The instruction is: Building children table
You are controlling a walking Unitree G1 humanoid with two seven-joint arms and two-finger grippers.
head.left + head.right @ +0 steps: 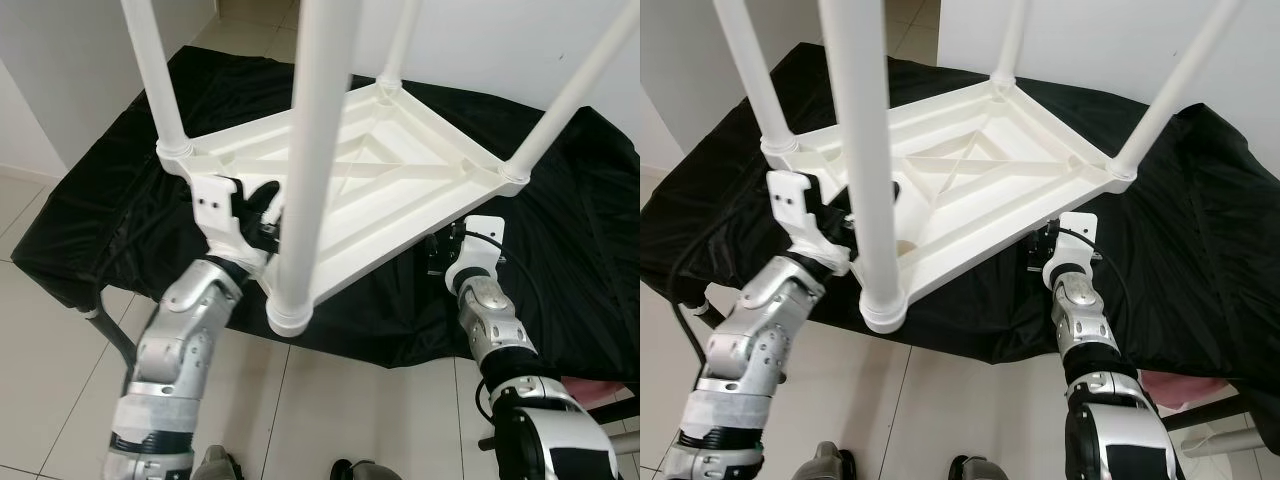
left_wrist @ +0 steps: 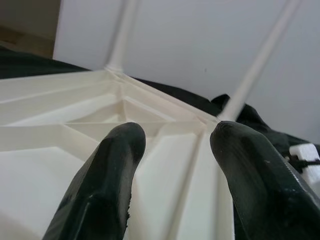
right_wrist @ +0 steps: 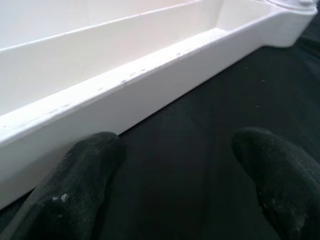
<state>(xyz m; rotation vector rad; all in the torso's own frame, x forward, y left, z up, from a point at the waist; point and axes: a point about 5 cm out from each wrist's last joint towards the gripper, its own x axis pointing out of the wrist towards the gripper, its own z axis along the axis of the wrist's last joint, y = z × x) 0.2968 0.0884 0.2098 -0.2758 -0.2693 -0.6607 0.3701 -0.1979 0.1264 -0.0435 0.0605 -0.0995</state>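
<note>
the left gripper has its two black fingers spread wide with nothing between them; they reach in over the near-left rim of the table top, hovering above its ribbed underside, and i cannot tell whether a pad grazes the plastic. just beside these fingers, toward the robot, stands the nearest leg, upright in its corner socket; the left gripper is the closer of the two to it.

the right gripper is open just as wide and holds nothing. its fingers hover over the black cloth, pointing at the near-right edge of the table top. one finger sits just beside the rim's outer wall, perhaps touching it; the other is well out over the cloth. from these fingers the rim runs away as a long straight bar toward the right corner.

outward from both grippers, the table lies upside down on the cloth-covered bench, turned like a diamond with one corner toward the robot. all four legs stand seated in the corners, the far left leg and the right leg leaning slightly outward.

as a judgement, the assembly looks nearly complete and what remains is gripping the rim on both sides to lift and flip it. that turns on the rim lying close to each open gripper; the right one would need to rise slightly to straddle the wall.
</note>
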